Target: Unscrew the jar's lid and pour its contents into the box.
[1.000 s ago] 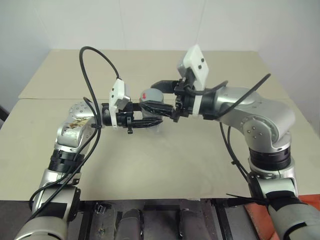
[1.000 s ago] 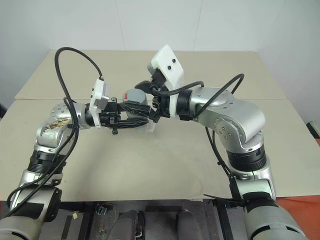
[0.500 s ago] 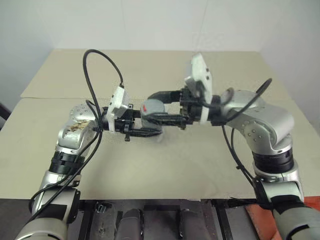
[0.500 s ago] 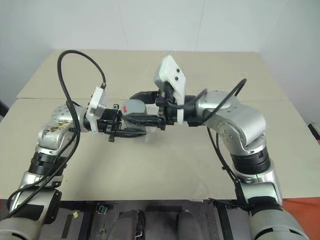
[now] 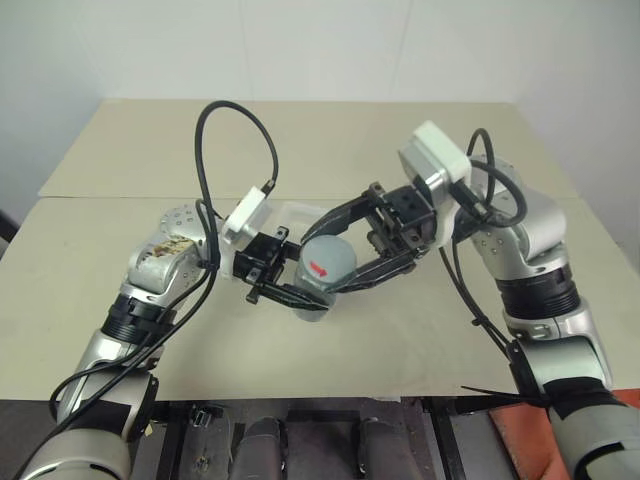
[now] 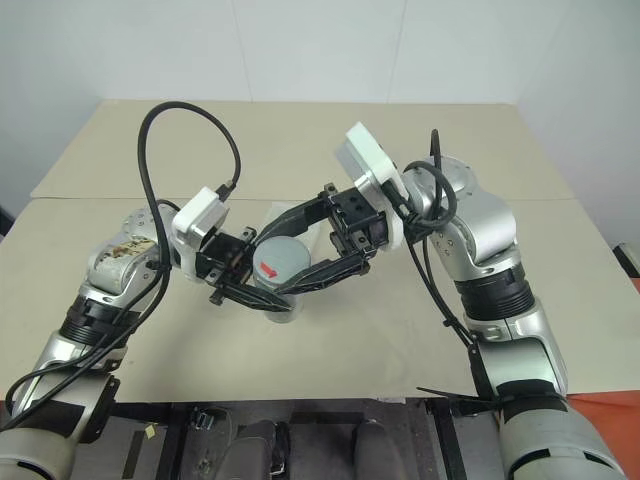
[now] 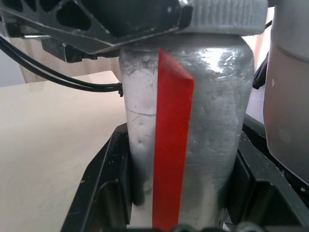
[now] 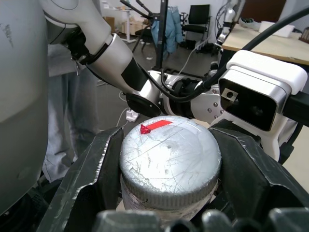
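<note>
My left gripper (image 5: pixel 298 294) is shut on the body of the silvery jar (image 7: pixel 193 135), which has a red strip down its side. I hold it upright above the table, close in front of me. The grey lid (image 5: pixel 325 266) with its small red mark sits on top of the jar. My right gripper (image 6: pixel 275 262) reaches in from the right, open, with one black finger on each side of the lid (image 8: pixel 169 154) and close to its rim. The clear box (image 5: pixel 296 212) lies on the table just behind the jar, partly hidden by the arms. The contents are hidden inside the jar.
The beige table (image 5: pixel 330 140) stretches back behind the arms, with a seam across it at the level of the box. Black cables loop above both wrists.
Both arms have drawn back toward me with the jar, whose lid top now faces up at me. The right wrist has turned, and its fingers now stand wider around the lid.
</note>
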